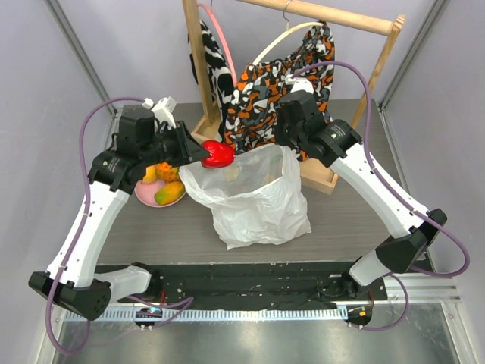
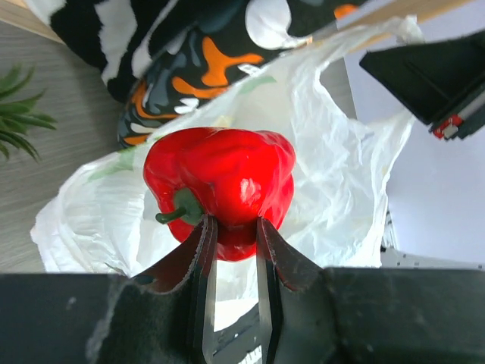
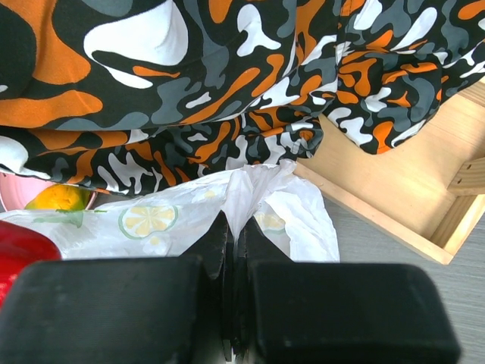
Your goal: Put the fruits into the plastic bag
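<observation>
My left gripper (image 1: 203,154) is shut on a shiny red fruit (image 1: 218,155), shaped like a bell pepper with a green stem (image 2: 220,182), and holds it above the open mouth of the white plastic bag (image 1: 254,201). The bag stands in the middle of the table and shows behind the fruit in the left wrist view (image 2: 341,182). My right gripper (image 1: 292,148) is shut on the bag's upper right edge (image 3: 254,189) and holds it up. Other fruits, orange and yellow-green (image 1: 168,189), lie on a pink plate (image 1: 151,199) to the left of the bag.
A wooden rack (image 1: 326,178) with an orange-black-white patterned cloth (image 1: 273,83) stands right behind the bag. A green plant (image 2: 19,106) shows at the left edge of the left wrist view.
</observation>
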Robot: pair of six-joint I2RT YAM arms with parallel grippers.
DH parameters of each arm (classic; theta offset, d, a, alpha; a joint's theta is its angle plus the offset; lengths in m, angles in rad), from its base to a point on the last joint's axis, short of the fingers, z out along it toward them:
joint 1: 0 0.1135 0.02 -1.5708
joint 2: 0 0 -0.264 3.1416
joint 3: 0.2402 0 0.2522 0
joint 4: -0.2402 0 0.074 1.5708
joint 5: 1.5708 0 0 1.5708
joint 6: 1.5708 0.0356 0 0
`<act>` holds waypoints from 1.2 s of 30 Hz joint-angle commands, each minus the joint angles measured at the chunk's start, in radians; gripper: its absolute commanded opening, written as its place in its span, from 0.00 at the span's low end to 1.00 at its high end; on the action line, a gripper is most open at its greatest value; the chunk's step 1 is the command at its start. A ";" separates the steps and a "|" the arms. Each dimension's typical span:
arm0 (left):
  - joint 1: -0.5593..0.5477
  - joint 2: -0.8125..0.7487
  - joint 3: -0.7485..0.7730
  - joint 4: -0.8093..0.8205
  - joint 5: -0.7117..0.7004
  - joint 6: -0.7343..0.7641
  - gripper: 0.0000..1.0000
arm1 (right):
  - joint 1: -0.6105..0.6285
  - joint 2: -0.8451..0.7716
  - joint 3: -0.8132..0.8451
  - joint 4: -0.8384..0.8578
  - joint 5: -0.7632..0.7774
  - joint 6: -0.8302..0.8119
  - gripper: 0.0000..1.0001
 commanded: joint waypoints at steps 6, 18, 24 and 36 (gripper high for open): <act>-0.084 0.075 -0.025 0.014 0.089 0.048 0.21 | -0.004 -0.054 -0.019 0.038 0.000 0.016 0.01; -0.275 0.325 0.015 -0.006 0.109 0.180 0.20 | -0.006 -0.056 -0.022 0.047 -0.005 0.015 0.01; -0.331 0.451 0.081 -0.025 0.206 0.272 0.20 | -0.006 -0.051 -0.040 0.071 -0.032 0.015 0.01; -0.430 0.528 -0.022 0.006 0.132 0.313 0.20 | -0.004 -0.054 -0.057 0.073 -0.049 0.010 0.01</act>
